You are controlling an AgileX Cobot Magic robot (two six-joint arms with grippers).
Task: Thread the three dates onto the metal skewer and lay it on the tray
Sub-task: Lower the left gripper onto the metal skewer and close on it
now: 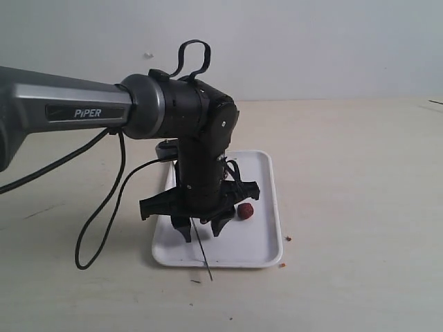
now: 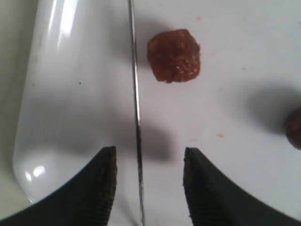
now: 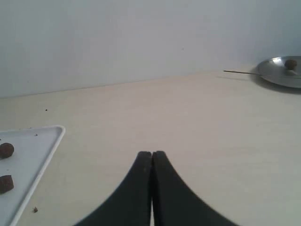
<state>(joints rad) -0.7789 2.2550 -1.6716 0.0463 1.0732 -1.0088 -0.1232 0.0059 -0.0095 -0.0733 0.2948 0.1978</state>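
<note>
Beige tabletop (image 1: 360, 207); left arm (image 1: 69, 107) bent down over tray (image 1: 263, 242), left claw (image 2: 149, 186) spread astride metal skewer (image 2: 137, 117); right claw (image 3: 151, 188) pressed together

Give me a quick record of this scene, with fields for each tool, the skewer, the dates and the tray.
left tool: open, above the tray, one finger on each side of the skewer, neither touching it
right tool: shut, empty, over the table beside the tray
skewer: visible length bare, one end past the tray's rim
dates: all three loose on the tray, none threaded
tray: white, on the table
</note>
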